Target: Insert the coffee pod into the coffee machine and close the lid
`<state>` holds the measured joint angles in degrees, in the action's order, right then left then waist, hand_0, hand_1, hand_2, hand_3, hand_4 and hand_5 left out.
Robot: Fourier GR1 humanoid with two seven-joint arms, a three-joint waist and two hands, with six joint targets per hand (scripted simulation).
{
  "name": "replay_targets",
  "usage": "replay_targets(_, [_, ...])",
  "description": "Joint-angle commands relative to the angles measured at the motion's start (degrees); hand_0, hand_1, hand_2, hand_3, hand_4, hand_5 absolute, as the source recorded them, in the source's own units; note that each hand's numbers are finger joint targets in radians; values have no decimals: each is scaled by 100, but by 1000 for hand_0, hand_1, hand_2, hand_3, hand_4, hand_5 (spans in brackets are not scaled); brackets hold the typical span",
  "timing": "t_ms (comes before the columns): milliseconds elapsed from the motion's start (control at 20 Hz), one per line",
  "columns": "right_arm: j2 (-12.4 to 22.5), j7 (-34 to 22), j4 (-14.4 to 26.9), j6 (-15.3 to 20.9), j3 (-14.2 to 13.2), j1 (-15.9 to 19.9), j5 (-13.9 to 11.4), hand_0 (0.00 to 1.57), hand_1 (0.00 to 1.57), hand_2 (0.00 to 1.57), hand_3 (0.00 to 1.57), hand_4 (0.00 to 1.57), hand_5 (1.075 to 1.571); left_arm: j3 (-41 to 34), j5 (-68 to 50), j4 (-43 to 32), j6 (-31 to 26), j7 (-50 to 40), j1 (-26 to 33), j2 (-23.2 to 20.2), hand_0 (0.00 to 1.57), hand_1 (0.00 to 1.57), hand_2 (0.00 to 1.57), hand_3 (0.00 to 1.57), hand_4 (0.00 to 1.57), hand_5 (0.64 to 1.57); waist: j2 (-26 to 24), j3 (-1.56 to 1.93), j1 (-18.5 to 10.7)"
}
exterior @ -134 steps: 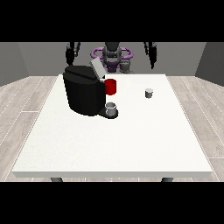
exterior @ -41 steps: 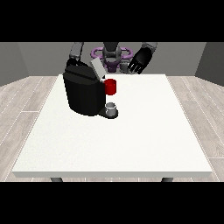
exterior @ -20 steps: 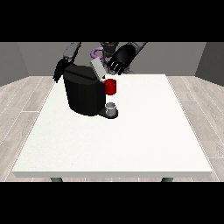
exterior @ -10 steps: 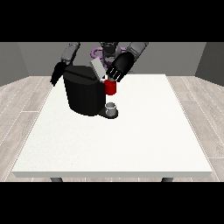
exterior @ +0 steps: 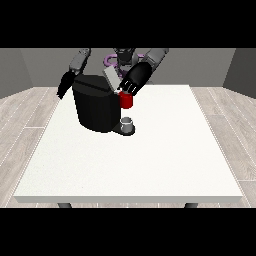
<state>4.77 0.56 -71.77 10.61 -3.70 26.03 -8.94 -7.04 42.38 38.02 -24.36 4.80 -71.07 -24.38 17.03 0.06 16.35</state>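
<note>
Robot hand at the view's right hangs right over the coffee machine, its raised lid just beside; finger state, can't tell.

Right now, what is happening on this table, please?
A robot stands behind a white table and works at a black coffee machine. The hand at the view's right is over the machine's top, beside the raised grey lid and above the red part. The hand at the view's left hangs beside the machine. A small cup sits at its base.
</note>
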Motion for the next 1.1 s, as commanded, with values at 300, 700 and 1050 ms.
replay_targets(300, [69,80,-5,-129,-50,89,95,0,0,0,0,0,1571,-140,60,-168,11,43,-306,-353,1225,1225,1261,1206,376,1571,209,-4,141])
replay_targets(700, [-108,-313,-26,48,46,100,7,0,0,0,0,0,1571,-10,156,-123,402,140,-114,56,1180,1180,1198,1170,351,1571,-71,-6,63])
replay_targets(1050, [8,-132,-48,-10,39,21,-35,0,0,0,0,0,1571,349,624,-141,544,288,-38,-170,1210,1210,1220,1093,0,1571,75,-5,117])
